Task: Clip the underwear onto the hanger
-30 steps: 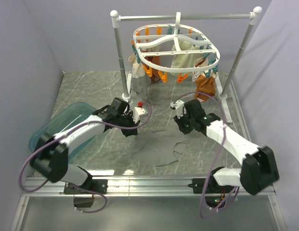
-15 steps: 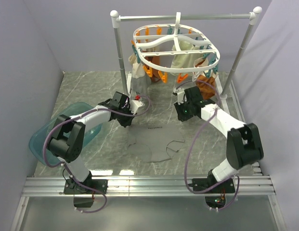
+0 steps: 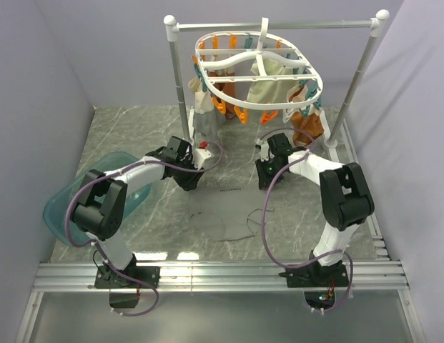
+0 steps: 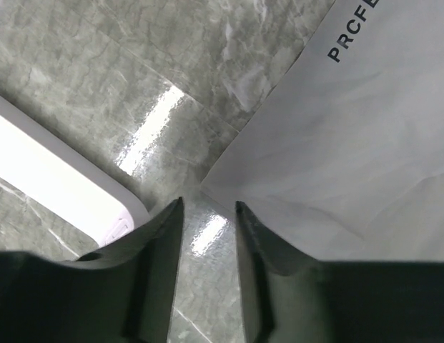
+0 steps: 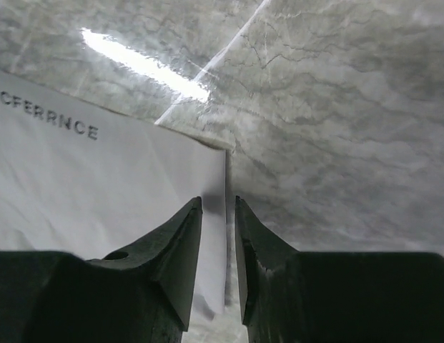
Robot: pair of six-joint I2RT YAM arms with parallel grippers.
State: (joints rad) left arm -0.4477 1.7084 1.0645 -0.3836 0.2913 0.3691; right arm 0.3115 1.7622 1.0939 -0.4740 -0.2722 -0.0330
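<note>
The underwear (image 3: 222, 211) is plain light grey, with a line of black capital letters printed on it. The table (image 3: 136, 136) is grey-green, with a marble pattern of pale veins. My left gripper (image 4: 209, 206) and my right gripper (image 5: 218, 200) are dark, almost black. The hanger (image 3: 229, 63) is white, and its pegs (image 3: 239, 114) are orange and teal. The tub (image 3: 61, 207) is teal.
</note>
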